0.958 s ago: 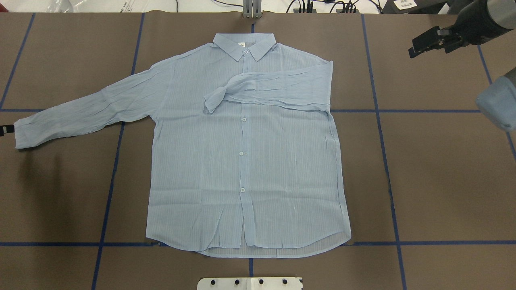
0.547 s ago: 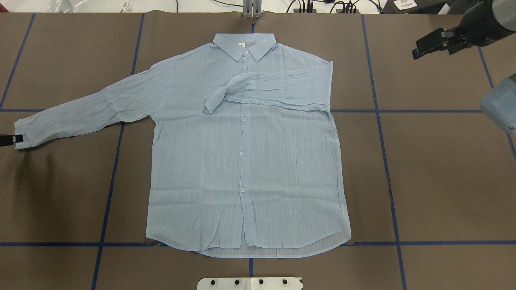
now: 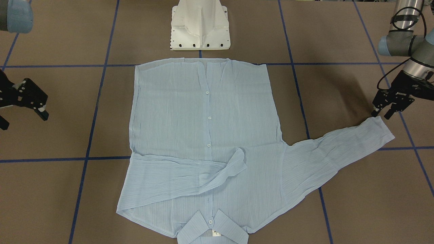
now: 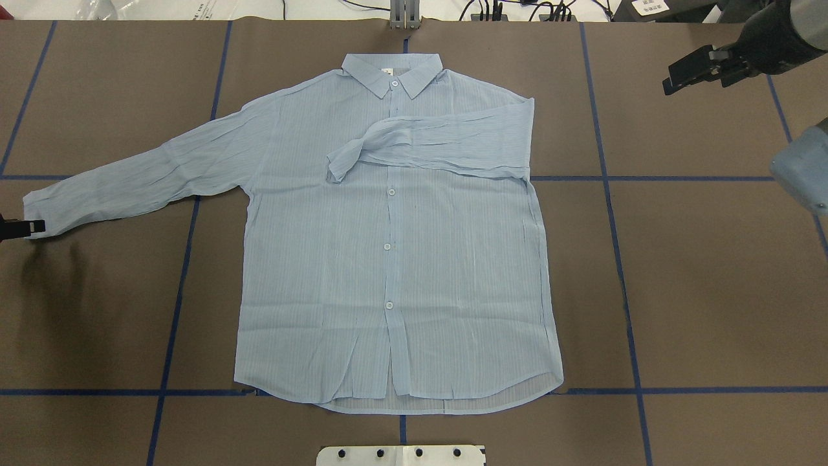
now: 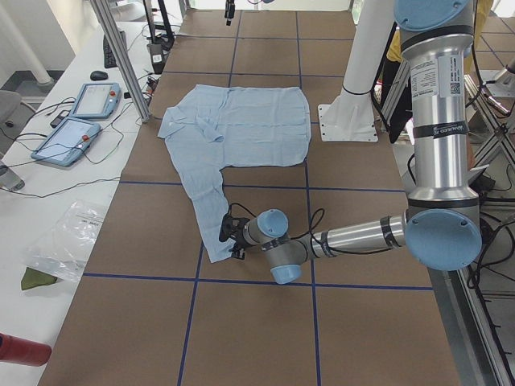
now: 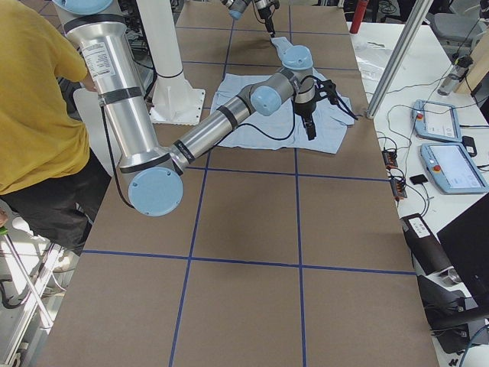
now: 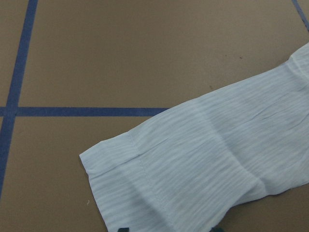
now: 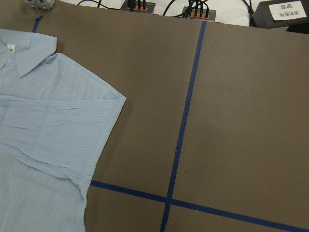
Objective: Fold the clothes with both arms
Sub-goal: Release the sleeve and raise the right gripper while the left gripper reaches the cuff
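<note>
**Left jaws open at the cuff, right gripper well clear of the shirt**

The light-blue striped shirt [image 4: 394,272] lay flat, buttoned and front up in the middle of the brown table [image 4: 711,291], with its collar [image 4: 392,74] on the side away from the robot. The sleeve on the robot's right [image 4: 440,145] was folded across the chest and hid part of the placket below the collar button. The other sleeve [image 4: 136,178] stretched flat toward the robot's left, and its cuff [image 7: 125,169] covered part of a blue tape line [image 7: 72,111].

The left gripper [image 3: 380,115] hung at the end of that cuff with its jaws parted and pointing down; whether they touched the fabric could not be told. The overhead view cut this gripper off at its edge and showed only a black tip. The left wrist view caught just two dark fingertips [image 7: 123,229] at its bottom edge, over the cloth.

The right gripper [image 3: 23,121] stood well apart from the shirt, over bare table on the robot's right, with its jaws spread wide and holding nothing. The front-facing view cropped one of them at the edge, and the right wrist view showed neither. The collar ran off the bottom of the front-facing view. A person in a yellow top [image 6: 30,99] was partly cut off at the edge of the right side view
</note>
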### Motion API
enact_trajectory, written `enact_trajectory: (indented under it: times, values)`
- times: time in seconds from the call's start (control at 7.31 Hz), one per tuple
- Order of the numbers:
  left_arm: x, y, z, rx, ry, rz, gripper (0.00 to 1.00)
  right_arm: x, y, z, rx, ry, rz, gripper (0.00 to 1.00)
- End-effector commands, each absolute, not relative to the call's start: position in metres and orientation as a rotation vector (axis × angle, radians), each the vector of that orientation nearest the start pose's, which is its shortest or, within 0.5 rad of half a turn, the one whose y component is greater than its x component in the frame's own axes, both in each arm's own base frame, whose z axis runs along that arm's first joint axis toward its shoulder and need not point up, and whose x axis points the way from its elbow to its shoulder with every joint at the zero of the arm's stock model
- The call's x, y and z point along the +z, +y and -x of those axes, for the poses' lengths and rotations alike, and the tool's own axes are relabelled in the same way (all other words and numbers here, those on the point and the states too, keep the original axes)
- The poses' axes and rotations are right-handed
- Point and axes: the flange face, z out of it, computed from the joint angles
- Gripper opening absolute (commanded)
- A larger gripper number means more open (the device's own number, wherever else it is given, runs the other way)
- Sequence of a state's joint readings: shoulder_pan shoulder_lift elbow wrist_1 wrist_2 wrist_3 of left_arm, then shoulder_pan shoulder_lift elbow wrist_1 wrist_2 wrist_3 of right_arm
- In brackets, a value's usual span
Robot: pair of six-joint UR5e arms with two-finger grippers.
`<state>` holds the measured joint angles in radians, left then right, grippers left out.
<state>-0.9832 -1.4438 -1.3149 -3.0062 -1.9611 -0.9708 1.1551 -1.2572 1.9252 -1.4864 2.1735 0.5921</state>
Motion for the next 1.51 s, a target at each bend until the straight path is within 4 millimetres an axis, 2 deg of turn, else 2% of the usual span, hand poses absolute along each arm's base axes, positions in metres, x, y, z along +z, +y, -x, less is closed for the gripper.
enact_trajectory:
  times: [0.0, 0.55, 0.96, 1.23, 1.37]
  values:
    - [0.693, -0.416, -0.173, -0.122, 0.978, -0.477, 0.65, 0.319, -0.549, 0.158, -0.061, -0.849, -0.357, 1.00]
    - [0.695, -0.411, -0.181, -0.104, 0.975, -0.462, 0.65, 0.321, -0.548, 0.158, -0.060, -0.848, -0.354, 1.00]
    - [0.703, -0.405, -0.175, -0.058, 0.949, -0.477, 0.65, 0.322, -0.548, 0.158, -0.058, -0.848, -0.352, 1.00]
    - [0.703, -0.408, -0.175, -0.065, 0.936, -0.490, 0.65, 0.321, -0.548, 0.158, -0.058, -0.848, -0.353, 1.00]
    - [0.702, -0.410, -0.177, -0.067, 0.935, -0.491, 0.58, 0.323, -0.547, 0.157, -0.057, -0.847, -0.351, 1.00]
